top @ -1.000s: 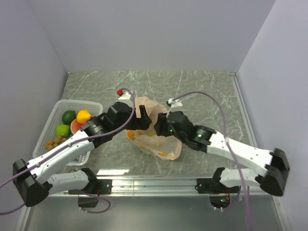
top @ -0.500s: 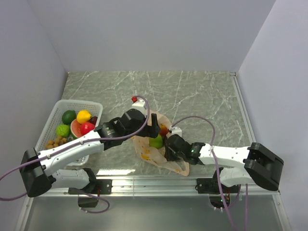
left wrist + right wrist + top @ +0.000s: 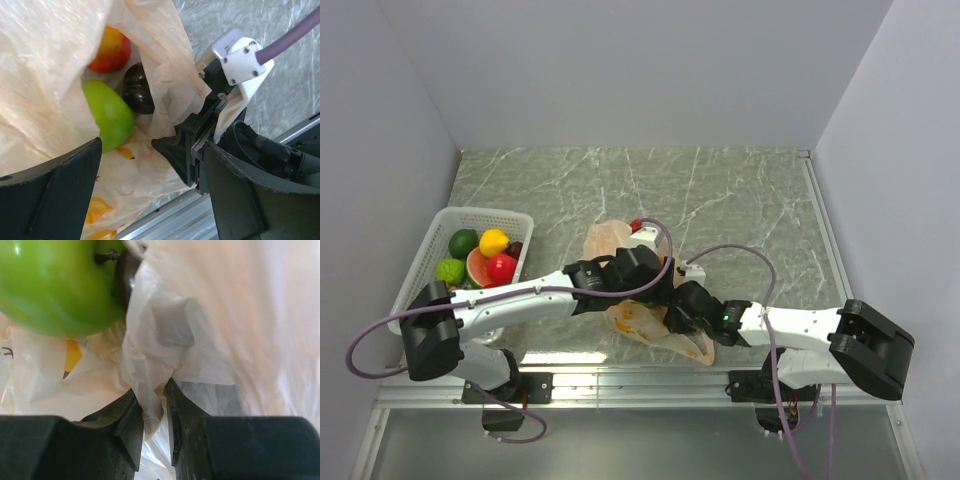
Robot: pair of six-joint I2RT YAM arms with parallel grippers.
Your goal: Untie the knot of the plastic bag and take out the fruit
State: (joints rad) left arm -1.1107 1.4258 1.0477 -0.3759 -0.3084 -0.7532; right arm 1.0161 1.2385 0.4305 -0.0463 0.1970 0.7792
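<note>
The plastic bag lies slumped mid-table with its mouth open; the knot is out of view. Inside the plastic bag sit fruit: a green apple, a red-orange apple and a dark purple one. My left gripper hangs open over the mouth, holding nothing. My right gripper is shut on a crumpled fold of the bag's edge, close to the green apple. From above, the left gripper and right gripper nearly meet at the bag's near side.
A white lattice basket stands at the left with green fruits, a lemon, a red apple and a watermelon slice. The metal rail of the table's near edge runs just below the bag.
The left arm has swung right and nearer, over the bag's mouth. The right gripper has dropped to the bag's near edge and closed on a fold of plastic. The bag has slumped flatter.
</note>
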